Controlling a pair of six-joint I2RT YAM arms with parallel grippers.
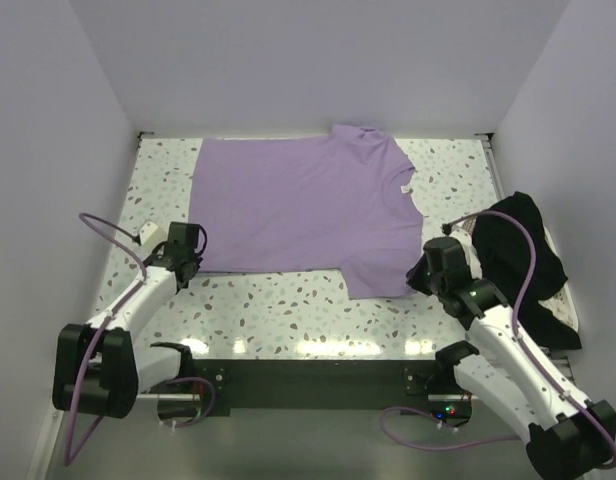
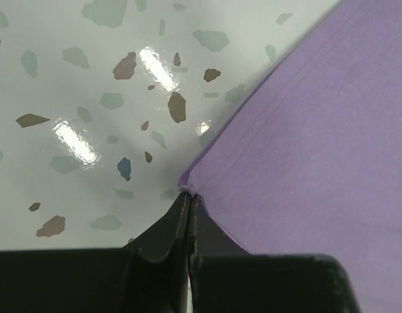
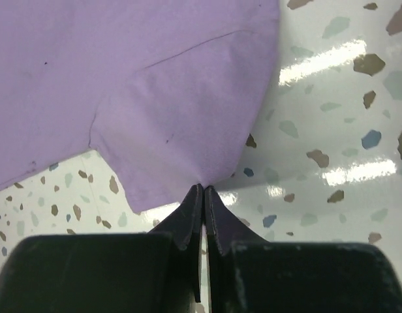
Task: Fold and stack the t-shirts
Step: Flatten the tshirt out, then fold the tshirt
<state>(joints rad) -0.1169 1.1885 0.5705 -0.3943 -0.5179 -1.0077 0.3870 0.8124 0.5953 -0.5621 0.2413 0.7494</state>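
Both arms stretch forward from their bases, elbows bent and wrists tipped down low. The left arm (image 1: 138, 298) slants inward, and the left gripper (image 2: 188, 197) has its black fingers pressed flat together, nipping a corner of the lavender t-shirt (image 1: 298, 205). The right arm (image 1: 508, 345) slants inward from the other side. The right gripper (image 3: 204, 190) is likewise clamped tight, its tips pinching the same shirt's sleeve edge.
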